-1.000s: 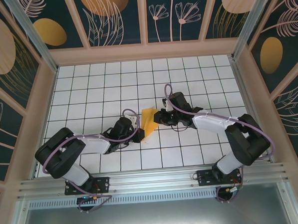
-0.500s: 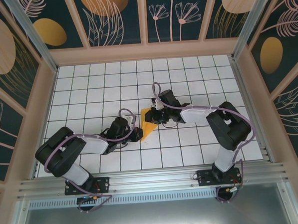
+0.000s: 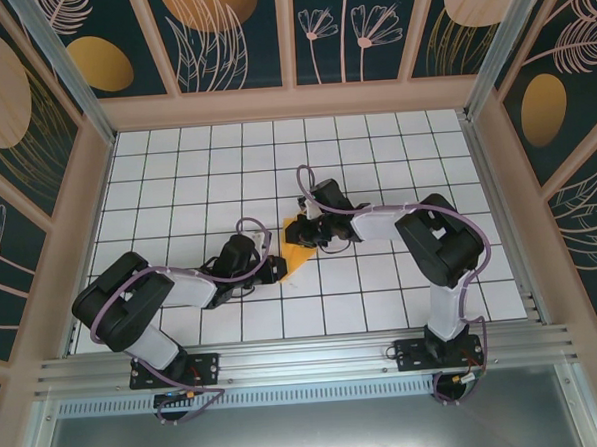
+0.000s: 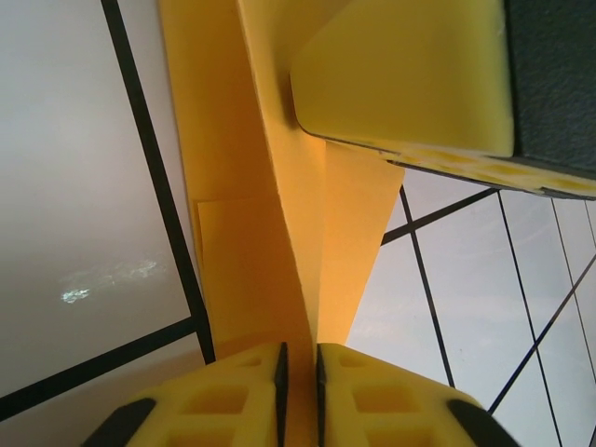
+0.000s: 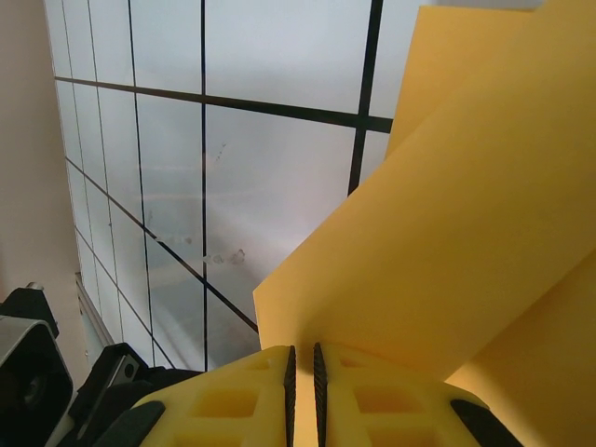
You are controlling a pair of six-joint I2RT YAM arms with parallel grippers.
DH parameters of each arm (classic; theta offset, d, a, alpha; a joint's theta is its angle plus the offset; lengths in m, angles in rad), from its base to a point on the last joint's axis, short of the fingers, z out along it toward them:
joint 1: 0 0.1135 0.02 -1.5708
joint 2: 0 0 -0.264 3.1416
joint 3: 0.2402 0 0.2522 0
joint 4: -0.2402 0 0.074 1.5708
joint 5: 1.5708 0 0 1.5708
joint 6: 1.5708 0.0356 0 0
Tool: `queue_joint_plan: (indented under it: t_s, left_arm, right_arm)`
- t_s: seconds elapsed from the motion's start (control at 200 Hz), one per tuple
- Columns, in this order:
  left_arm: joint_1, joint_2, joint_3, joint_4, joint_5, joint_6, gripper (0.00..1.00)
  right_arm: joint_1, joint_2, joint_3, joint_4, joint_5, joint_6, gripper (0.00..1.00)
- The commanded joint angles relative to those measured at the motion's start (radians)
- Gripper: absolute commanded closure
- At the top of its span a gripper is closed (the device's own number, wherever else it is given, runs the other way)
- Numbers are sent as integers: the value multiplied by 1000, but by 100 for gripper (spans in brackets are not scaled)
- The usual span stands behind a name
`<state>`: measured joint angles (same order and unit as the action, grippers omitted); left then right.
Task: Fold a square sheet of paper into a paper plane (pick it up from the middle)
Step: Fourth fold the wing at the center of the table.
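Observation:
The square sheet of paper [image 3: 298,254] is a bright-orange creased shape, folded narrow, held just above the white grid table between both grippers. My left gripper [image 3: 277,269] holds its near left end. In the left wrist view the paper [image 4: 270,214] runs as a raised crease straight into the narrow slit of the left gripper [image 4: 298,372]. My right gripper [image 3: 305,229] is at the far end. In the right wrist view a flap of the paper [image 5: 466,223] stands in the thin gap of the right gripper [image 5: 302,372]. A yellow right finger [image 4: 400,74] presses the paper from above.
The white gridded table [image 3: 395,158] is walled by a wooden frame with dark floral panels [image 3: 229,37]. The left arm [image 3: 132,302] and the right arm [image 3: 440,241] both bend in towards the middle. A metal rail [image 3: 306,358] runs along the near edge.
The right gripper has slid left onto the far end of the paper and its arm has folded in tighter. The paper looks narrower. The left arm has barely moved.

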<state>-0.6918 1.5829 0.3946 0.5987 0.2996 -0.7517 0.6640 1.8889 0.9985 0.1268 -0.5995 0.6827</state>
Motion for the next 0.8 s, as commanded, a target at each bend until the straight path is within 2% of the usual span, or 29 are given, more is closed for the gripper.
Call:
queue_joint_plan:
  t_s: [0.0,0.36,0.58,0.791]
  left_arm:
    - [6,-7,-10,-20,3,18,79]
    - [6,-25,9,-105,-32,70,84]
    - [7,-15,3,-74,-15,59,100]
    - [17,11,-13,12,46,9,100]
  right_arm:
    - [3,9,28,-9,9,-5,83]
    - [-1,7,35,-22,24,-5,83]
    - [-2,-2,31,-30,28,-7,83]
    - [-3,-54,10,-51,42,-20,82]
